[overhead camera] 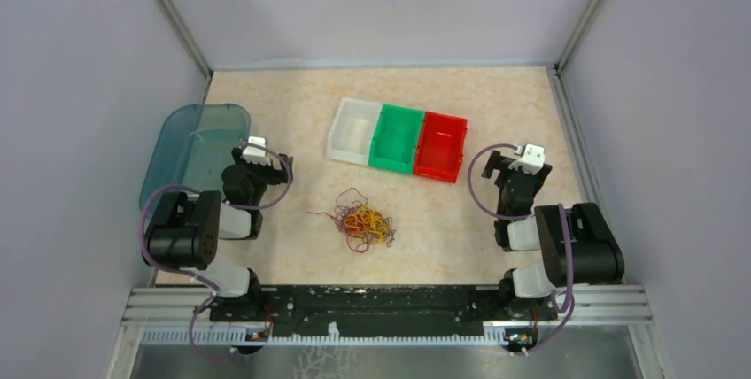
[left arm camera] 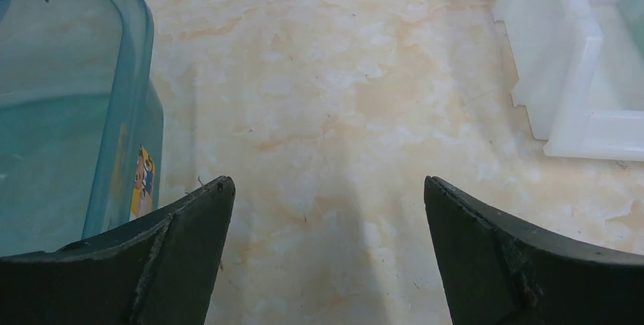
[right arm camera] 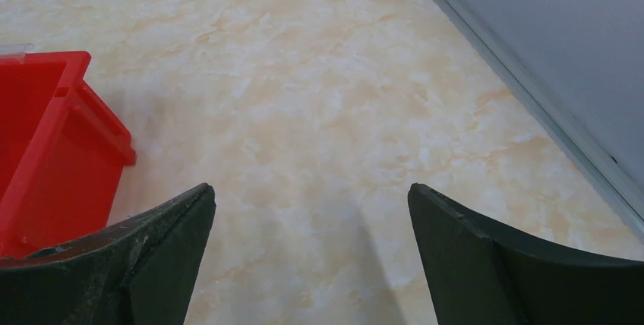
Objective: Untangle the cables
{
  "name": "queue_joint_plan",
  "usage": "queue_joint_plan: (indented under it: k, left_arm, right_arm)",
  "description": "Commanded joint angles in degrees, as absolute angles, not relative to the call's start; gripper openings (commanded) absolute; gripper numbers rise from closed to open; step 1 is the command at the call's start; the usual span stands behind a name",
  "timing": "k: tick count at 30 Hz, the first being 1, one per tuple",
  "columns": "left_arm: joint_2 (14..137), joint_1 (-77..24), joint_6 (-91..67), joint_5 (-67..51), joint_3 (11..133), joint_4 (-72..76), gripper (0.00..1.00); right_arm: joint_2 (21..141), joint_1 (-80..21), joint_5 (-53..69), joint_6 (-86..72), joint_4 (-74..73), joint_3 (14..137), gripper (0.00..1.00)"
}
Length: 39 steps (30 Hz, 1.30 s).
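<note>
cables: one tangle point(overhead camera: 361, 220) of red, yellow, orange and purple strands; lies on the table point(overhead camera: 460, 228) near centre, a bit toward 6 o'clock; one thin purple strand trails out at 9 o'clock; another loops up at 12 o'clock; neither gripper touches it
white bin: point(overhead camera: 356, 131) at 12 o'clock of the cables, well apart; 9 o'clock end of a row of three
green bin: point(overhead camera: 398, 138) middle of the row; touching the white bin and the red bin
red bin: point(overhead camera: 440, 146) 3 o'clock end of the row; at 1 o'clock of the cables
left gripper: point(left arm camera: 326, 181) at 10 o'clock of the cables, well apart; jaws spread wide, gripping nothing; only bare table shows between the fingers; in its wrist view the tub is at 9 o'clock and the white bin at 2 o'clock
right gripper: point(right arm camera: 309, 187) at 2 o'clock of the cables, well apart; jaws spread wide, gripping nothing; in its wrist view the red bin is at 9 o'clock and the wall at 2 o'clock
tub: point(overhead camera: 190, 144) teal, see-through; at the table's 9 o'clock edge, just beside the left gripper; small sticker point(left arm camera: 146, 181) on its side
table: beige marbled top; grey walls on three sides
</note>
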<state>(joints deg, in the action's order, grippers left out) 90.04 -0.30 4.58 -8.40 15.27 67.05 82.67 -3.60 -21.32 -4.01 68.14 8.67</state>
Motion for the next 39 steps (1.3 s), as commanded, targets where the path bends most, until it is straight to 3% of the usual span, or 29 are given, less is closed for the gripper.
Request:
queue_joint_plan:
  k: [1, 13, 21, 27, 31, 35, 39]
  left_arm:
    - [90.15, -0.52, 4.82, -8.17, 15.18, 68.29, 1.0]
    - [89.32, -0.38, 3.68, -7.12, 14.82, 69.66, 1.0]
    - [81.28, -0.16, 8.05, -13.76, 34.44, 25.14, 1.0]
    - [80.22, -0.08, 11.22, -21.89, 45.9, 3.21, 1.0]
    - [77.44, -0.04, 15.14, -30.27, 48.32, -4.73, 1.0]
    - [75.88, -0.44, 20.09, -41.39, 49.3, -11.86, 1.0]
    - [76.2, -3.34, 22.69, -44.07, 49.76, -17.13, 1.0]
  right_arm:
    - [82.71, -3.71, -20.83, -3.55, 71.46, 9.32, 0.99]
    - [79.35, -3.5, -21.01, -3.44, 71.23, 8.1, 0.99]
    - [60.69, -5.36, -31.48, -14.27, 29.4, 21.41, 0.99]
    - [52.85, -4.71, -24.65, -31.13, 20.57, 24.06, 0.99]
    - [49.6, -5.8, -5.09, -30.54, 24.34, 24.28, 0.99]
    - [52.14, -14.65, -3.46, -24.44, 18.06, 29.14, 0.96]
    - [55.24, -25.71, -7.95, -20.13, 15.19, 31.05, 0.93]
